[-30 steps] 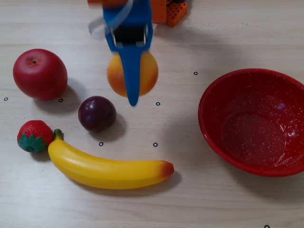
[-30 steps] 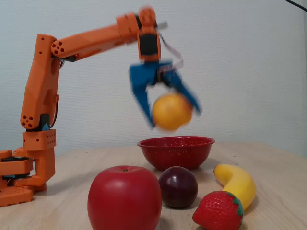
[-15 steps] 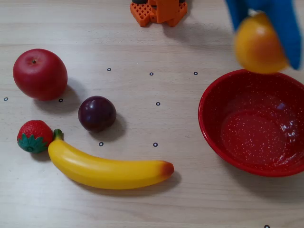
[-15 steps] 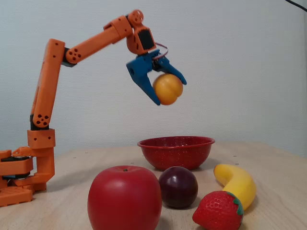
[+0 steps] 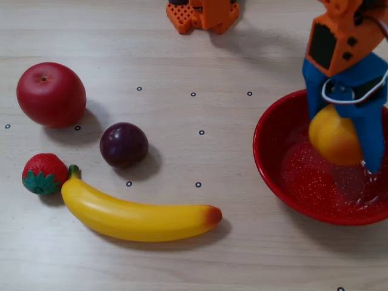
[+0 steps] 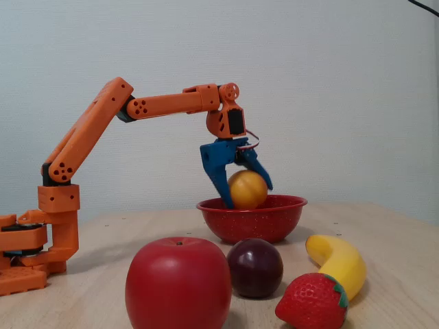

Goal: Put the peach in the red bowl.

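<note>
The peach [image 5: 332, 139], round and yellow-orange, sits between the blue fingers of my gripper [image 5: 344, 142]. The gripper is shut on it and holds it over the inside of the red bowl [image 5: 271, 160], a wide, glossy, speckled bowl at the right edge of the overhead view. In the fixed view the peach [image 6: 247, 190] hangs at about rim height of the red bowl [image 6: 252, 221], with the gripper [image 6: 247, 195] reaching down from the orange arm. The bowl's wall hides the bottom of the peach there.
On the table to the left in the overhead view lie a red apple [image 5: 51, 94], a dark purple plum [image 5: 123, 145], a strawberry [image 5: 43, 174] and a banana [image 5: 136, 215]. The arm's orange base [image 5: 202, 14] stands at the top edge.
</note>
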`<state>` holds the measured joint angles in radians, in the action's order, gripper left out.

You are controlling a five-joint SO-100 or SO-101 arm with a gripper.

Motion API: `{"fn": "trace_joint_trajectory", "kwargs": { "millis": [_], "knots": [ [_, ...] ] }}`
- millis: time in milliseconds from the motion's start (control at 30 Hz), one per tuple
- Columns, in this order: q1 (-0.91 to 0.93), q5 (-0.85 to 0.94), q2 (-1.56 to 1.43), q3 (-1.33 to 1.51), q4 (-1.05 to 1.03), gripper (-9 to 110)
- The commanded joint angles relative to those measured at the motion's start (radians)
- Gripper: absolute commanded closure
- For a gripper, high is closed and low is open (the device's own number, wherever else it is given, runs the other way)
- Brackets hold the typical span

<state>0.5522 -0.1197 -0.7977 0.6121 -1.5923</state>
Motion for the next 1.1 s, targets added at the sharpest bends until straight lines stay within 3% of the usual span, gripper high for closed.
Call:
{"fn": "trace_joint_trajectory", "kwargs": {
  "millis": [0, 267, 467, 667, 1067],
  "knots": [
    [-0.034, 0.005, -0.072, -0.110, 0.020, 50],
    [-0.074, 0.008, -0.112, -0.123, 0.048, 54],
    [-0.129, 0.029, -0.284, -0.049, 0.067, 101],
    [-0.244, 0.057, -0.591, 0.225, 0.129, 101],
    [-0.495, 0.000, -1.338, 1.154, 0.353, 101]
  ]
}}
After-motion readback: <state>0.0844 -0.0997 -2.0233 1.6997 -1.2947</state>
